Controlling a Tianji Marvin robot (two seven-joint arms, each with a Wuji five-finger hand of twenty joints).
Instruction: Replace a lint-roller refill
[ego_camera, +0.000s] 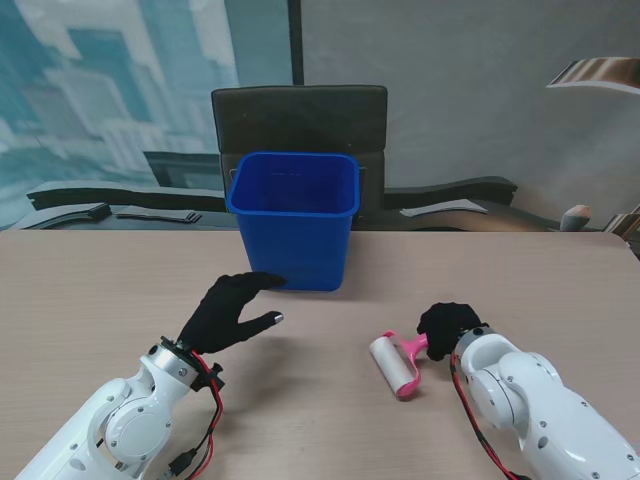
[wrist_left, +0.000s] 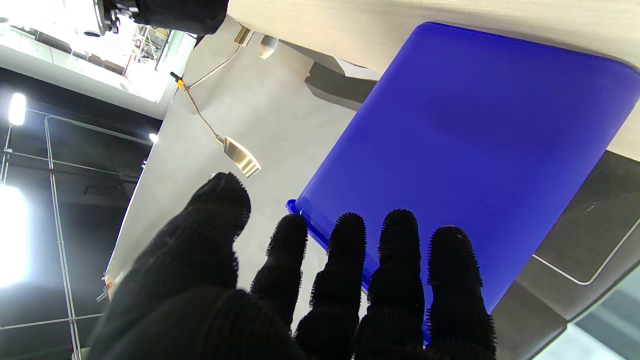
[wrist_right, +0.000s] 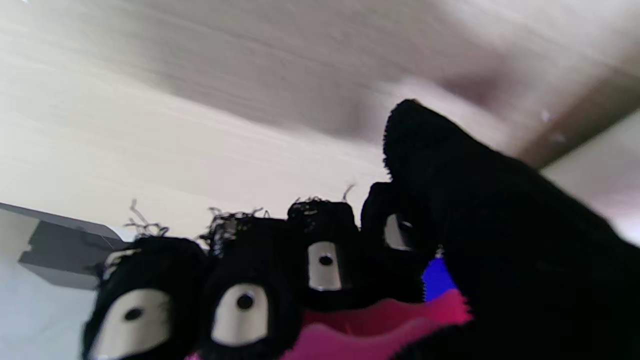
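Roller (ego_camera: 397, 364): lint type, pink frame and handle, white refill on the barrel. Lying flat on table (ego_camera: 100, 290), right of centre, nearer to me than bin (ego_camera: 294, 220) and well apart from it. Barrel pointing away from right hand (ego_camera: 448, 327), handle end under that hand.

Right hand: black glove, fingers (wrist_right: 240, 295) curled down and clamped round the pink handle (wrist_right: 380, 325); thumb (wrist_right: 450, 200) folded over the top in the wrist view. Pink plastic visible between fingers and palm. Holding the handle; roller resting on the table surface as far as can be told.

Left hand (ego_camera: 228, 310): black glove, spread, nothing held. Fingers (wrist_left: 395, 270) extended and apart, pointing toward the bin's near wall (wrist_left: 475, 140); fingertips just beside the bin's lower left corner in the stand view. Contact with the wall: cannot tell.

Bin: blue plastic, open top, upright at table centre, farther from me than both hands.

Chair (ego_camera: 300, 115): dark backrest, behind the bin, beyond the table's far edge.
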